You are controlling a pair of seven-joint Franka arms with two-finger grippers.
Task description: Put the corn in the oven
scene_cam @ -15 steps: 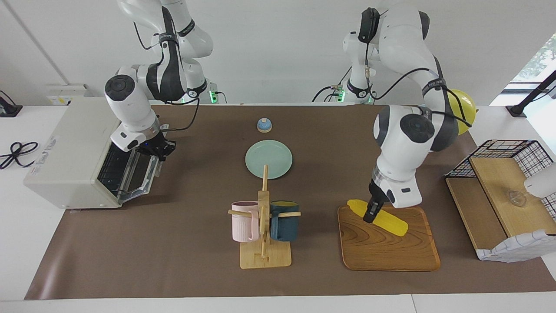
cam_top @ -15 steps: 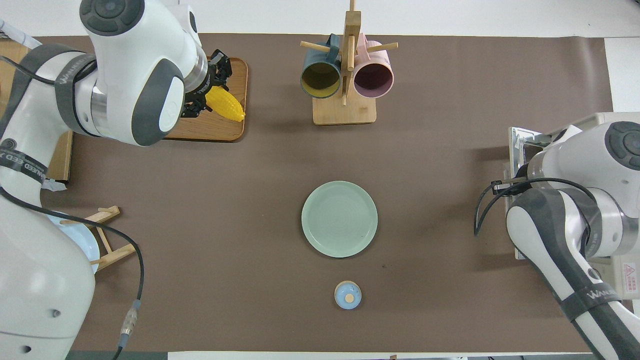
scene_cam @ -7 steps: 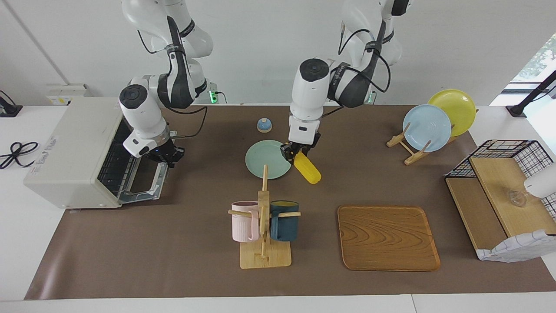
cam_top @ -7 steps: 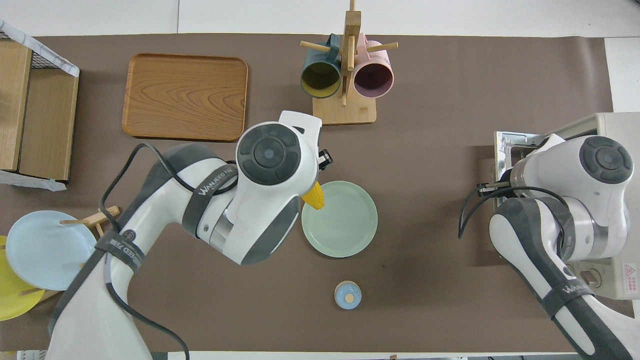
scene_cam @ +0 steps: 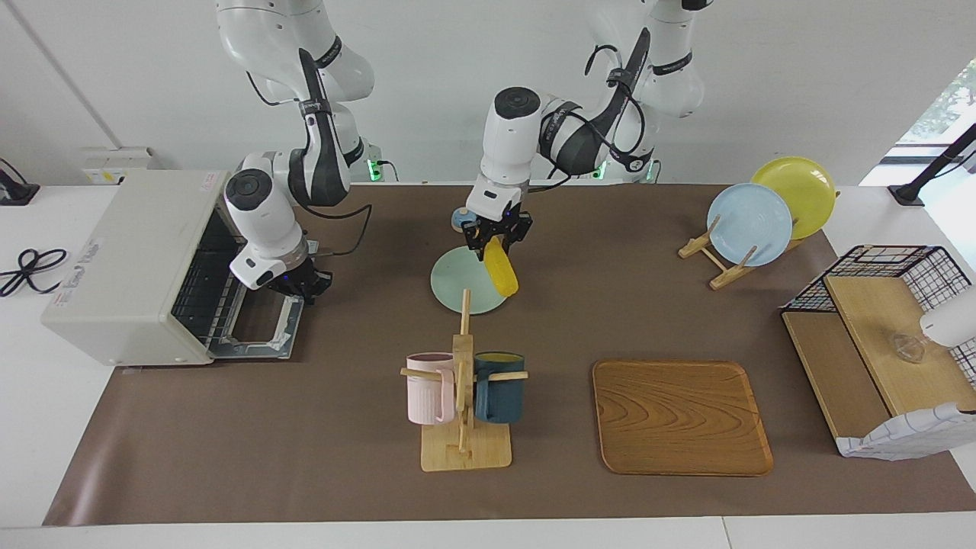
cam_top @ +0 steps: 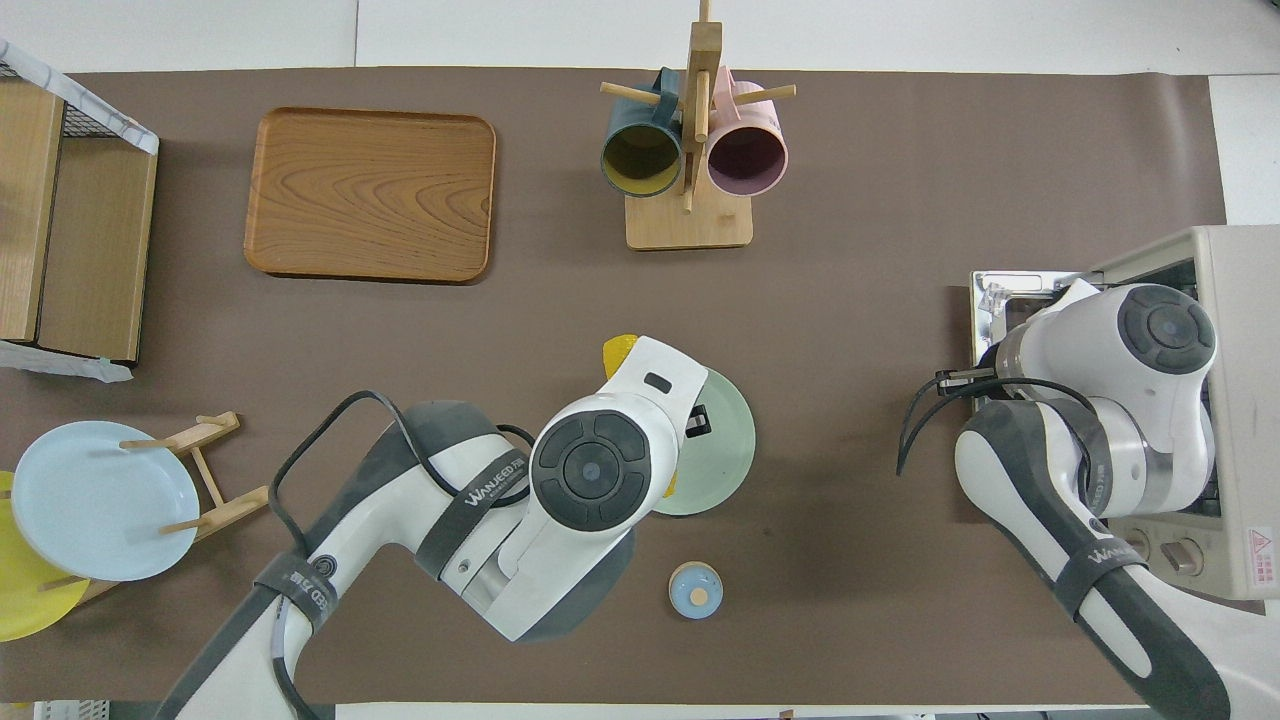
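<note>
The left pincer [scene_cam: 497, 231] is held in the air over the pale green plate [scene_cam: 457, 286], its fingers pinched on the middle of the corn [scene_cam: 501, 268]. The cob is carried clear of the surface, held roughly level across the pincer with its far end out past the plate's rim. The right pincer [scene_cam: 299, 286] is pressed together and is seen at the upper edge of the oven's [scene_cam: 130, 263] lowered door [scene_cam: 259, 328], by the open mouth; whether that edge is actually gripped cannot be told. The oven stands at the right arm's end of the surface, its wire rack visible inside.

In the facing view the grip on the corn is shown plainly, as are both pincers. In the overhead view the left pincer is hidden under the arm's own wrist, and only the yellow tip of the corn [cam_top: 620, 348] is seen past it, with much of the green plate [cam_top: 725, 455] covered. The right pincer is likewise hidden there by the right arm's wrist, while the flat door [cam_top: 1000, 300] is seen from above in front of the oven [cam_top: 1235, 300].

A small blue knobbed lid [scene_cam: 462, 219] lies nearer to the robots than the plate. The wooden tray [scene_cam: 679, 415] and the mug rack [scene_cam: 462, 404] lie farther from the robots.
</note>
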